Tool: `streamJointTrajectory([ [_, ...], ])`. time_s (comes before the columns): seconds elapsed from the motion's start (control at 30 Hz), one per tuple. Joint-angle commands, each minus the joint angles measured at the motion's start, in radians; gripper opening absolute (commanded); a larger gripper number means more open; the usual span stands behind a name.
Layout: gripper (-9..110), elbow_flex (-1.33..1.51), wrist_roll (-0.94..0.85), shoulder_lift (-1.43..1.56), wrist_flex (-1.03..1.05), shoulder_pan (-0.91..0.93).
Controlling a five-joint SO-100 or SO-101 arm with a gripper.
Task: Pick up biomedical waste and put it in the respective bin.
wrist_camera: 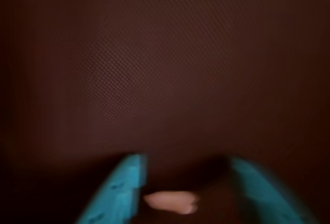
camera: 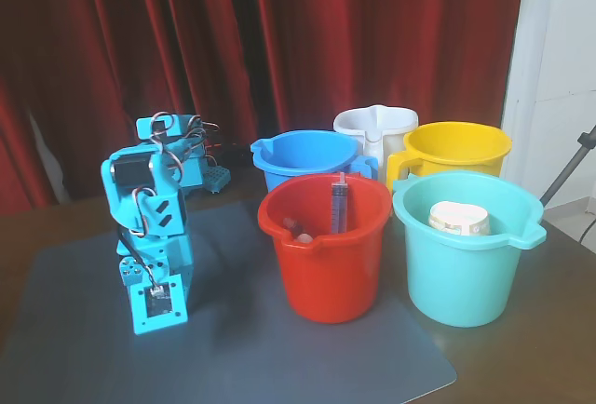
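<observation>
mat [camera: 279,357] grey on dark table [camera: 521,357]; red curtain [camera: 307,41] behind buckets [camera: 326,246].

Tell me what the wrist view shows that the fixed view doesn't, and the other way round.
Only the wrist view shows the small pale oblong pellet lying on the dark textured mat between the two blue jaws, which stand apart around it; the gripper looks open.

Only the fixed view shows the red plastic bucket with an upright syringe inside, the teal bucket, blue bucket, yellow bucket and white bucket, plus the red curtain.

Both show the blue arm and the mat.
</observation>
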Motion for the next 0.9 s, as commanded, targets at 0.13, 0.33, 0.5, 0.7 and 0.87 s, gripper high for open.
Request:
streamJointTrajectory([
  [0.13, 26, -0.003, 0.048, 0.063, 0.348, 0.023],
  [0.33, 26, 0.057, 0.046, 0.097, 0.350, 0.071],
  [0.5, 26, 0.244, 0.063, 0.268, 0.350, 0.086],
  [0.7, 26, 0.422, 0.066, 0.463, 0.345, 0.086],
  [0.87, 26, 0.434, 0.115, 0.500, 0.344, 0.074],
])
